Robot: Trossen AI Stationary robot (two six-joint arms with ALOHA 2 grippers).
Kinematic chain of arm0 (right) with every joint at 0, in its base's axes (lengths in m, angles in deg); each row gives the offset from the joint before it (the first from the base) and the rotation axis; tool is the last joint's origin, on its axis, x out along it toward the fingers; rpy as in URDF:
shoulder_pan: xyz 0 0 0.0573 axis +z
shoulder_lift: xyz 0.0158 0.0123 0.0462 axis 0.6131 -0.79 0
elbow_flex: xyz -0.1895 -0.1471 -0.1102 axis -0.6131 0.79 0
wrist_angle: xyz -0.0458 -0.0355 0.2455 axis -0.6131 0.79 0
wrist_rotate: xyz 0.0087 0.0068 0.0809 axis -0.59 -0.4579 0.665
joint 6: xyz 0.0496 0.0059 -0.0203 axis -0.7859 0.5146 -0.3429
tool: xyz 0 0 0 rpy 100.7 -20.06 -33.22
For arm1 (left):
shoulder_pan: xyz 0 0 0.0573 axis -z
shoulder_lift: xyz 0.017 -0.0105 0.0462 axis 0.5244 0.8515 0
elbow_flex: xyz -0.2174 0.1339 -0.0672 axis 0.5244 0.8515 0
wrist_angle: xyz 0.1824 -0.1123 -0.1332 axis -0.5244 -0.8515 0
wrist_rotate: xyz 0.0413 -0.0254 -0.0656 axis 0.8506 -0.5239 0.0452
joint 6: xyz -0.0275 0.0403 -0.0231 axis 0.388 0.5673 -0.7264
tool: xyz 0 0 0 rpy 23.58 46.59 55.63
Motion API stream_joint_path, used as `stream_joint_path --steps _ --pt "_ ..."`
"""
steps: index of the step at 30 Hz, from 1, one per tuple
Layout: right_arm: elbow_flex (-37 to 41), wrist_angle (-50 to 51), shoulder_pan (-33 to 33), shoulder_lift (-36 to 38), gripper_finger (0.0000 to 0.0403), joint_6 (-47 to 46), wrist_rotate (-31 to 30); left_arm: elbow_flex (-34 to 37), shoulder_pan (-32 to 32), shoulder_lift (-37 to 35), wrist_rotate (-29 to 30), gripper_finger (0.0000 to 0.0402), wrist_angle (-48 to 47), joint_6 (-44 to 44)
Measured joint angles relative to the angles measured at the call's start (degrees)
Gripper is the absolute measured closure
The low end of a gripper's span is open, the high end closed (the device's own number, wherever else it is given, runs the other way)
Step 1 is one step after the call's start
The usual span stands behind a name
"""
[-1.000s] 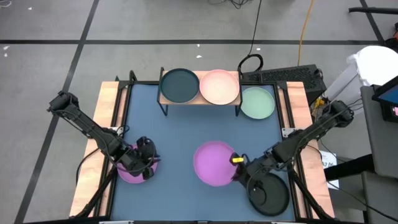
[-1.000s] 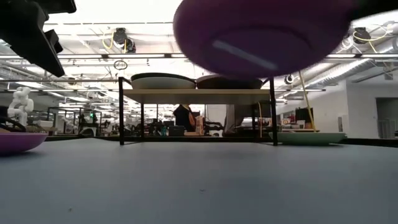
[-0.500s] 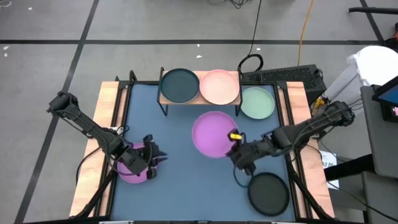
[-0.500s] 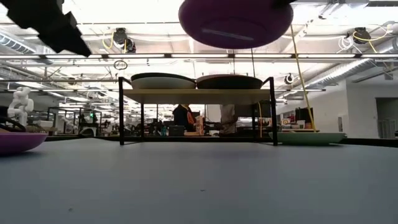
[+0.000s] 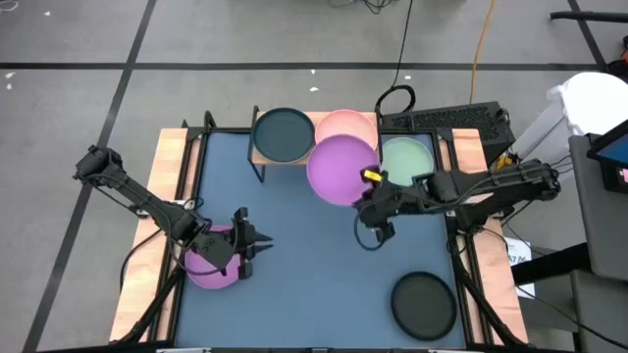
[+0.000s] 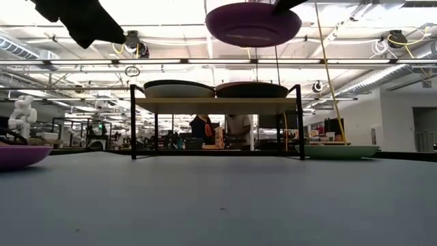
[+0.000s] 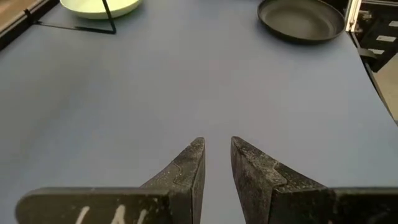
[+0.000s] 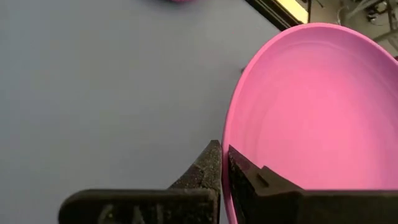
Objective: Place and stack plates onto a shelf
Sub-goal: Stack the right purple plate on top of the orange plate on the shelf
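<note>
My right gripper [image 5: 370, 192] is shut on a purple plate [image 5: 339, 169] and holds it in the air, above the right half of the wooden shelf [image 5: 257, 155]. On the shelf lie a dark plate [image 5: 283, 134] and a pink plate [image 5: 343, 123], which the carried plate partly covers. My left gripper [image 7: 216, 155] is open by a narrow gap and hovers by the right rim of a second purple plate [image 5: 208, 267], which lies flat on the table's left. It touches nothing. My right gripper pinches the purple plate's rim [image 8: 227, 142] on its near right side, one finger inside the rim and one outside. The fingers come slanting down from the table's right. The plate [image 6: 252, 24] is lifted clear, roughly level, higher than the shelf's plates.
A mint green plate [image 5: 407, 162] lies on the table just right of the shelf. A dark plate [image 5: 424, 305] lies at the near right corner. The blue tabletop [image 5: 304, 275] between the arms is bare. People stand in the room beyond the shelf.
My right gripper has carried the purple plate up and toward the far edge, from the table's near middle to above the shelf, where it now overlaps the pink plate. My left gripper has moved a little toward the right, off the purple plate on the left.
</note>
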Motion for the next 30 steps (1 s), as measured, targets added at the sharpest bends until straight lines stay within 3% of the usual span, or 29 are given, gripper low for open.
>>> stream_joint_path --steps 13,25,30 --pt "-3.5 3.6 -10.9 0.0 0.0403 4.5 0.3 0.0 -0.4 0.0 0.0 0.032 1.3 1.3" --pt "-3.4 2.1 -21.1 -0.4 0.0403 6.3 9.2 0.0 -0.4 0.0 0.0 0.032 1.3 1.2" --pt "-3.4 0.2 -23.5 -1.1 0.0403 6.4 9.2 0.0 -0.4 0.0 0.0 0.032 1.1 1.1"
